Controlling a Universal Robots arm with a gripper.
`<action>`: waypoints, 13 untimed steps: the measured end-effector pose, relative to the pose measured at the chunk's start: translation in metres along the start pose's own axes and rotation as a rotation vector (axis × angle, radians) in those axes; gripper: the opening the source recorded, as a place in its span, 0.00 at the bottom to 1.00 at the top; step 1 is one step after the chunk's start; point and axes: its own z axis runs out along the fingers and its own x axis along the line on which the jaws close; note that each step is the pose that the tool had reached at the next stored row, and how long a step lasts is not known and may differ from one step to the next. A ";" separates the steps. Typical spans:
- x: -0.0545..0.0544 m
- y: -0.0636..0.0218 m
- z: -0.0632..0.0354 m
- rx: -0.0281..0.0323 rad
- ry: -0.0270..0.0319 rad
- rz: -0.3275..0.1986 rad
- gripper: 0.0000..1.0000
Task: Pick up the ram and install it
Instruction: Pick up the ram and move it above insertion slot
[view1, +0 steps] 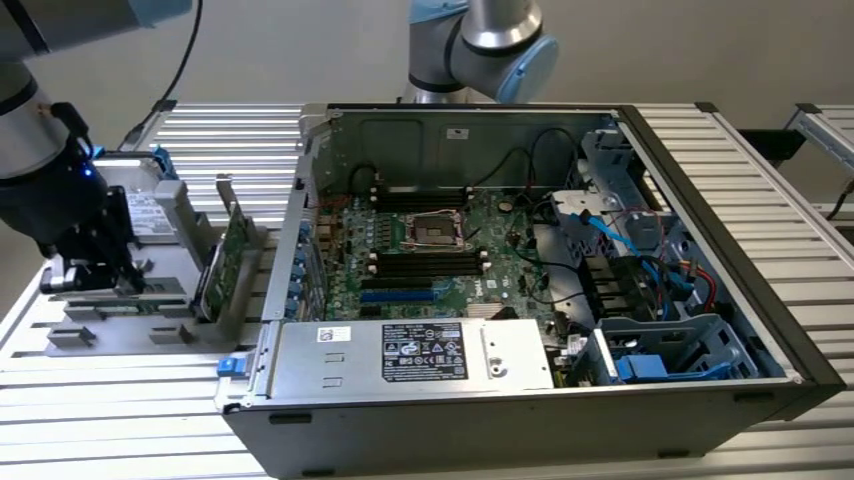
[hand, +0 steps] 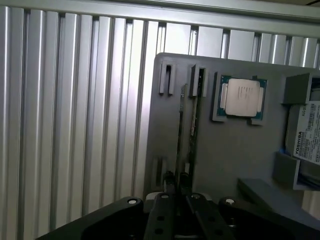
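Observation:
The ram (hand: 192, 125) is a thin green stick held on edge above the slotted holders of a grey parts tray (hand: 235, 150). My gripper (hand: 177, 176) is at the ram's near end, its dark fingers close together on either side of the upper edge. In the exterior view the gripper (view1: 100, 280) is low over the tray (view1: 120, 335) at the exterior view's left, shut on the ram (view1: 144, 290), which is clear of its holders. The open computer case (view1: 747, 300) lies to the exterior view's right, its motherboard memory slots (view1: 424, 262) exposed.
A square silver processor (hand: 242, 97) rests in a pocket of the tray beside the ram. A hard drive (hand: 307, 132) lies at the tray's far side. A taller green card (view1: 220, 255) stands upright between the tray and the case. A second arm (view1: 481, 45) stands behind the case.

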 end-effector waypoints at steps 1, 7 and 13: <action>0.000 -0.0019 -0.0028 0.0001 -0.0011 0.000 0.14; 0.001 -0.0218 -0.0194 0.0009 -0.0141 0.000 0.14; 0.002 -0.0427 -0.0374 0.0016 -0.0265 0.000 0.14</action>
